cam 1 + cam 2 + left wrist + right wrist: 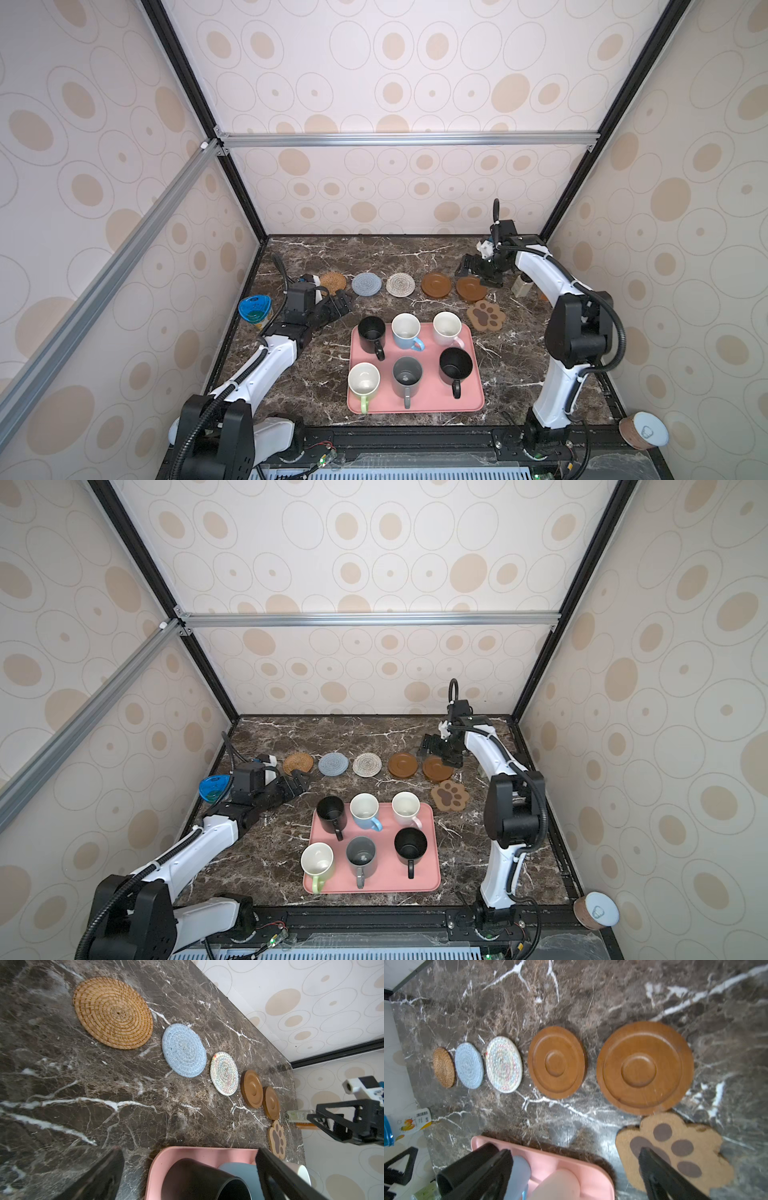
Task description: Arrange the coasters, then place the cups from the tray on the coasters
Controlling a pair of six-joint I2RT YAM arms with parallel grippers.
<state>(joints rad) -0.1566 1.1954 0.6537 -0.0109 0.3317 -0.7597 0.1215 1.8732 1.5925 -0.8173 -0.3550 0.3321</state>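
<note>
Jaws spread wide on the left gripper and right gripper, nothing gripped. Five round coasters lined up in a row toward the back of the table, paw-shaped coaster just in front of the rightmost wooden disc. All six cups upright on the pink tray, two rows of three. Left gripper raised by the rattan end of the row, right gripper raised near the wooden end.

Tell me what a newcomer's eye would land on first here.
The pink tray near the front of the dark marble table stands out, carrying six mugs in two rows. Behind it, five round coasters lie in a line, with a paw-shaped coaster set apart by the tray's far right corner.
</note>
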